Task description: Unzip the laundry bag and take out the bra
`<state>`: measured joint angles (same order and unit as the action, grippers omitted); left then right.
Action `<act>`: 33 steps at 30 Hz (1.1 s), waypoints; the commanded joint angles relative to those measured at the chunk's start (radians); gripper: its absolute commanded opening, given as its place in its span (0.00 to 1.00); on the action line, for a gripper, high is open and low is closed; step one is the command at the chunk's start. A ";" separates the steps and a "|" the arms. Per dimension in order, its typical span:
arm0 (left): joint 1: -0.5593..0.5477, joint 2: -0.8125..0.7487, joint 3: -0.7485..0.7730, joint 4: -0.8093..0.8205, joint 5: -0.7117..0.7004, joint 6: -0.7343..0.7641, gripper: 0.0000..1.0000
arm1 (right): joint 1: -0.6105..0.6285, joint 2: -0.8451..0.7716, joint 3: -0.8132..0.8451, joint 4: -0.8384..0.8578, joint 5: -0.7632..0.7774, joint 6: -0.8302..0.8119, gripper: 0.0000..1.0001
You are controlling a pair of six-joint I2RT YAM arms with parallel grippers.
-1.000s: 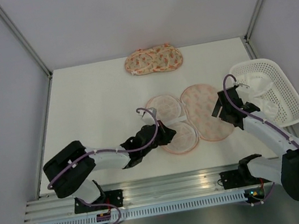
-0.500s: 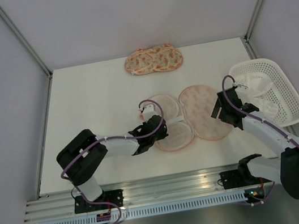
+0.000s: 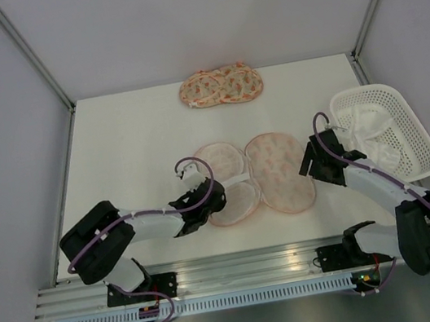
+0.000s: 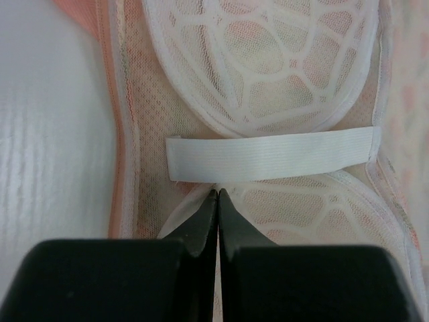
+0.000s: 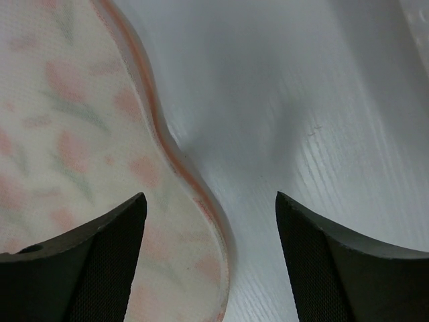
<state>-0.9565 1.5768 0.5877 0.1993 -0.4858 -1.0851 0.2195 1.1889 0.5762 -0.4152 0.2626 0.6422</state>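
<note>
Pink-orange laundry bag (image 3: 278, 168) lies unzipped and flat by the middle of the near edge of the table (image 3: 129, 142), left gripper (image 4: 218, 193) clenched on its mesh lining (image 4: 268, 54), right gripper (image 5: 209, 201) spread empty alongside; a pull could snag that mesh, with the bra (image 3: 367, 134) seemingly in the basket (image 3: 422, 157) at the right edge.

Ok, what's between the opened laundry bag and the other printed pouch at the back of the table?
Nothing: the top external view shows only bare white table between the laundry bag and the pouch.
</note>
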 commanded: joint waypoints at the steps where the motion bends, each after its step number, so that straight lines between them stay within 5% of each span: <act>1: 0.004 -0.067 -0.049 -0.185 -0.045 -0.088 0.02 | 0.009 0.015 -0.012 0.050 -0.060 -0.021 0.81; 5: 0.001 -0.207 -0.097 -0.189 -0.011 -0.104 0.02 | 0.047 0.014 -0.032 0.067 -0.112 -0.018 0.75; 9: -0.010 -0.375 -0.106 -0.170 0.013 -0.063 0.23 | 0.101 -0.003 -0.030 0.058 -0.109 -0.006 0.75; 12: -0.010 -0.448 -0.111 -0.138 0.024 -0.024 0.51 | 0.139 -0.028 -0.026 0.033 -0.083 0.011 0.74; 15: -0.010 -0.483 -0.112 -0.135 0.033 0.001 0.59 | 0.164 -0.052 -0.022 0.003 -0.048 0.027 0.74; 25: -0.008 -0.767 -0.150 -0.279 0.064 0.016 0.60 | 0.176 -0.069 -0.035 -0.062 0.090 0.099 0.68; 29: -0.010 -0.909 -0.175 -0.365 0.038 0.016 0.60 | 0.176 -0.068 -0.067 -0.024 0.081 0.114 0.35; 33: -0.010 -1.026 -0.206 -0.416 0.026 0.010 0.60 | 0.176 -0.049 -0.091 0.027 0.043 0.116 0.30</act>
<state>-0.9627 0.6022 0.4042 -0.1410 -0.4408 -1.1053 0.3901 1.1378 0.5030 -0.4339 0.3115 0.7376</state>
